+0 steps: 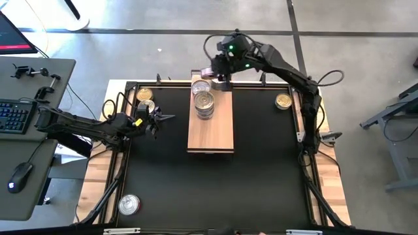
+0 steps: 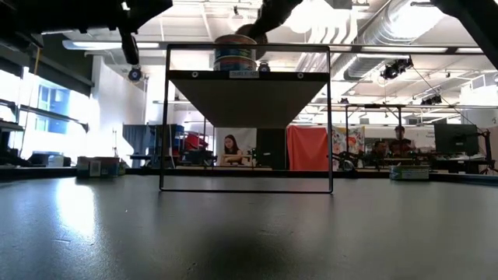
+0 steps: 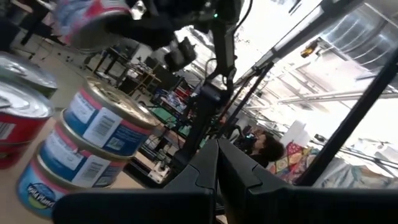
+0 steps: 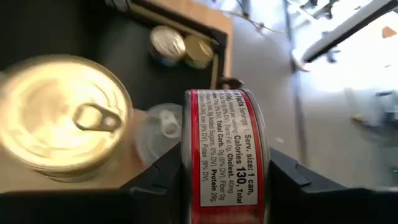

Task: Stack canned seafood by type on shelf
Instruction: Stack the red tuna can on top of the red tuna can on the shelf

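The light-wood shelf (image 1: 210, 127) stands raised in the middle of the black mat. A stack of tins (image 1: 204, 103) sits on its far half, showing blue and pink labels (image 3: 87, 143) in the left wrist view. Two tins rest on their flat bottoms behind the stack. My right gripper (image 1: 212, 73) hangs over the shelf's far end, shut on a red-labelled tin (image 4: 225, 155). My left gripper (image 1: 166, 117) waits shut to the left of the shelf, holding nothing. My right gripper pinches the red-labelled tin between its two fingers (image 4: 155, 180), one on each flat face. The labelled side wall (image 4: 225, 124) faces the wrist camera. The fingers slant down from the table's right side. The tin stands on edge, lifted clear above the shelf.
Two tins (image 1: 145, 98) lie at the mat's far left corner, one gold tin (image 1: 283, 101) at the far right, and one silver tin (image 1: 128, 205) at the near left. The rest of the mat's near half is bare. A desk with a keyboard (image 1: 16, 114) stands left of the table.
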